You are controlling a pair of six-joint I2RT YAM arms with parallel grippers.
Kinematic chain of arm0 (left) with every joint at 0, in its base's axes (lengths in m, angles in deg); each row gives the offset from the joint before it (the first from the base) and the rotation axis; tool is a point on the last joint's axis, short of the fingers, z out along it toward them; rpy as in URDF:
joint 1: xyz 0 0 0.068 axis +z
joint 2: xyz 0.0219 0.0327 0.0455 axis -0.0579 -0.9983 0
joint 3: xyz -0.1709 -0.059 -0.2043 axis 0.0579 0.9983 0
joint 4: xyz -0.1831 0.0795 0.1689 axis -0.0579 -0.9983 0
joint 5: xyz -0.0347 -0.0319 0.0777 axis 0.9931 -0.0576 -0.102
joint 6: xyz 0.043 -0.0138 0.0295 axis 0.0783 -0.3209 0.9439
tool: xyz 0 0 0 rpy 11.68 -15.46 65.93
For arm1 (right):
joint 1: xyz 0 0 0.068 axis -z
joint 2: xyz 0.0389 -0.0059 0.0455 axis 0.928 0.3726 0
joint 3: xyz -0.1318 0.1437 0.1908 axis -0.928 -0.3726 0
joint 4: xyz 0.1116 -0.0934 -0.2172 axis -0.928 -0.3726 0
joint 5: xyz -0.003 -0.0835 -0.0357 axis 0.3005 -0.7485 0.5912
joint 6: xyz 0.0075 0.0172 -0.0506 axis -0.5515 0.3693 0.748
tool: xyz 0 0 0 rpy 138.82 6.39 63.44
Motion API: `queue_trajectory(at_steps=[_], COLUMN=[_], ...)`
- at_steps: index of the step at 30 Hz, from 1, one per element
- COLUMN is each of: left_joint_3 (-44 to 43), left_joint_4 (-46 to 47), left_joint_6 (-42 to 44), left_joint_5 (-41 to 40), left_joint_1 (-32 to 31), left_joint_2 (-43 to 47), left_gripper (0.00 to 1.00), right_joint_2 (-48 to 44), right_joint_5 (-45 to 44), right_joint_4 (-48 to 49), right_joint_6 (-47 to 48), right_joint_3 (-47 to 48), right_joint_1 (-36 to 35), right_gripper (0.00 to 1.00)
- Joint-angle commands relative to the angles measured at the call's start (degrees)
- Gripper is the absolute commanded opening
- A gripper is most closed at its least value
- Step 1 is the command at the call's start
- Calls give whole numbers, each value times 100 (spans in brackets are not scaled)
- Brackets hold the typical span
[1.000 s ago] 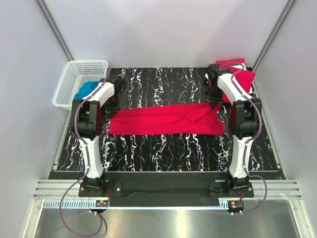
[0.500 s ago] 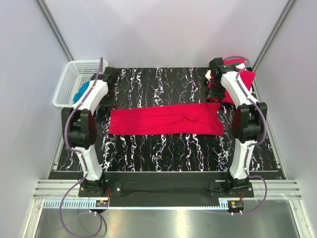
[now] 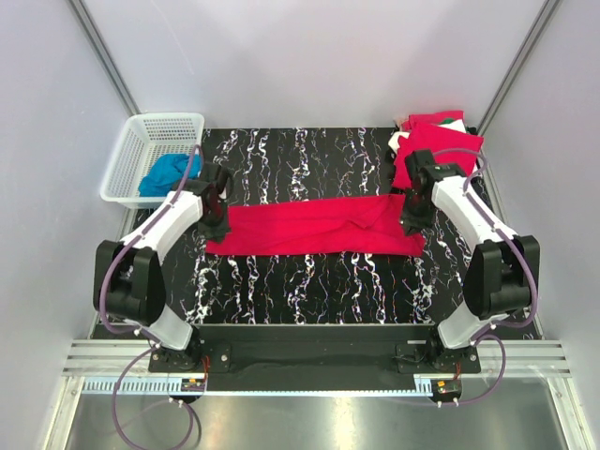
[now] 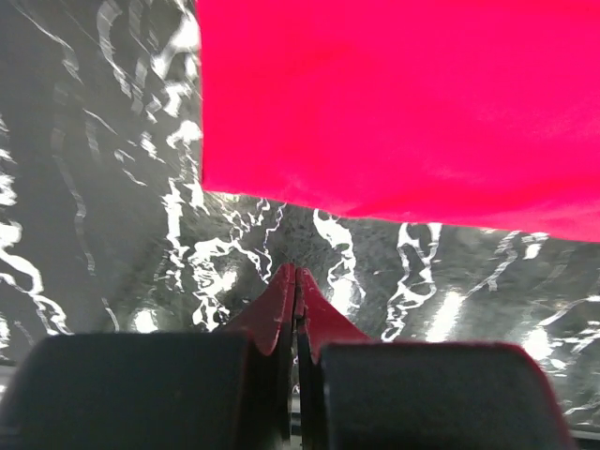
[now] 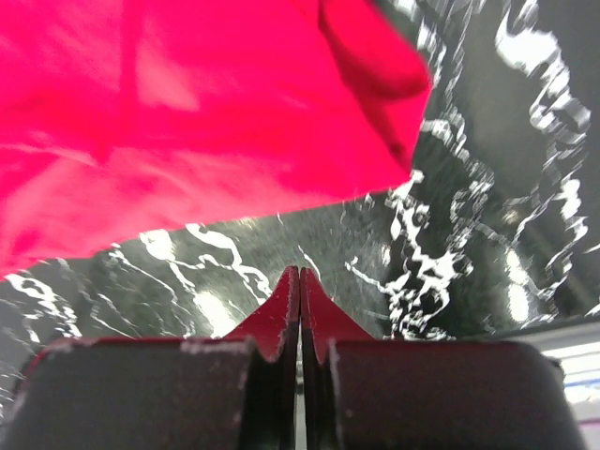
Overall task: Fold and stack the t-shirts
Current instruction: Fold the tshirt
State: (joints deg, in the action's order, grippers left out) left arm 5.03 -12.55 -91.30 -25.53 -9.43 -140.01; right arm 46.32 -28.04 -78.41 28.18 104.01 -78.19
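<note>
– Red t-shirt (image 3: 314, 227), position?
– It lay folded into a long strip across the marbled table (image 3: 309, 281). Further red t-shirts (image 3: 441, 145) were piled at the far right corner.
– Grippers?
– Left gripper (image 4: 295, 274) and right gripper (image 5: 299, 274) were each pressed together, gripping nothing, just off the strip's ends.

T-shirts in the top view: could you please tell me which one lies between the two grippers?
The long red t-shirt stretched across the middle; the other red ones are piled at the far right corner.
</note>
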Motion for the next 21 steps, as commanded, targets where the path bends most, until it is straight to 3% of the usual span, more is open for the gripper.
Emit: queue_trajectory(at_steps=[1, 21], left_joint_3=[193, 299], left_joint_4=[744, 1439], left_joint_6=[-36, -44], left_joint_5=[140, -185], left_joint_1=[-43, -43], left_joint_2=[-166, -1221], left_gripper=[0, 0], right_joint_2=[-14, 1260], right_joint_5=[53, -562], right_joint_4=[508, 719], right_joint_6=[-326, -379], right_joint_3=[-237, 9], right_joint_1=[-154, -171], right_gripper=[0, 0])
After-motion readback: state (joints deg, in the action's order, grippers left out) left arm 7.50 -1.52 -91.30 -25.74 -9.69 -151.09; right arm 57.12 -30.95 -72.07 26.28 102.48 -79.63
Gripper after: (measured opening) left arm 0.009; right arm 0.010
